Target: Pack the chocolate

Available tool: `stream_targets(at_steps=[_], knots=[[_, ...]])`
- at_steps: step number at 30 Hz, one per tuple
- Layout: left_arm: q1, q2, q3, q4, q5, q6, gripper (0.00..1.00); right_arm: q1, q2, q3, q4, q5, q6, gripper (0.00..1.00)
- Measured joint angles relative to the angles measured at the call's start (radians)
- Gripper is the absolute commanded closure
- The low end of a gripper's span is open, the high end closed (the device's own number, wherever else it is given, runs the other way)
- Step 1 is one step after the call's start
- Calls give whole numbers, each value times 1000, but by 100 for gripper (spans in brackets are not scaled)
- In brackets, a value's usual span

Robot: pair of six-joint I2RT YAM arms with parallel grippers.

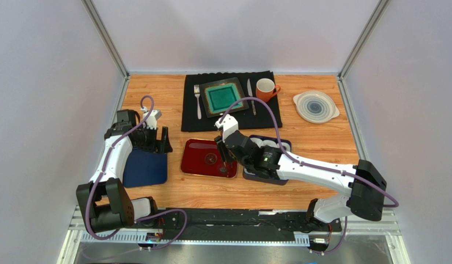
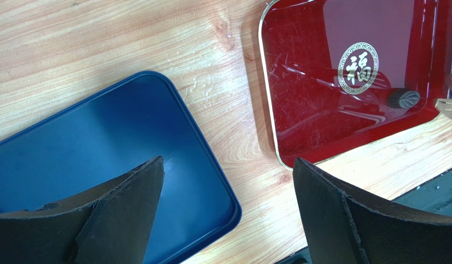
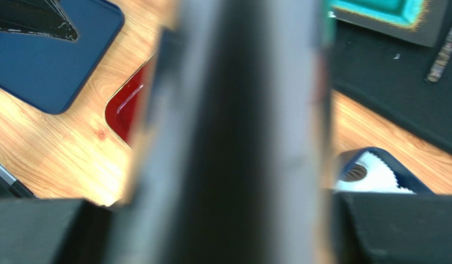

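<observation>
My biggest worry is the right arm [image 1: 316, 169]. It lies across the centre of the overhead frame and hides most of the navy box [image 1: 264, 180], so I cannot see which white paper cups [image 3: 376, 175] are free. A blind swing back could clip the box wall or shove it along the table [image 1: 321, 148]. Next is the red tray [image 2: 305, 66], upper right of the left wrist view: its glossy floor looks slick, so a sideways nudge would likely send things skating. The left gripper [image 2: 227, 165] hangs spread wide and empty over the gap between the navy lid [image 2: 101, 148] and that tray, near enough to collide if both arms move in. The right gripper [image 3: 217, 220] is pinching a dark grey tool [image 3: 228, 110], too blurred to name; the pale tips [image 2: 451, 105] at the right edge may be its end. One chocolate [image 2: 403, 99] I can see, a dark oval, lies in the tray just beside those tips. If the squeeze lands off-centre, I judge it pops away or gets crushed.
</observation>
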Motion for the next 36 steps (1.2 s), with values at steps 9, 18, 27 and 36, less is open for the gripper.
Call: stream_targets(at_steps=[9,18,27,36], knots=[[0,0,0,0,-2,0,4,0,81,19,51,-21,4,55],[0,0,0,0,-6,1,4,0,102,19,79,-21,11,55],[1,0,0,0,-16,5,4,0,122,10,85,-24,30,56],[5,0,0,0,-17,8,4,0,122,-26,114,-20,41,66]])
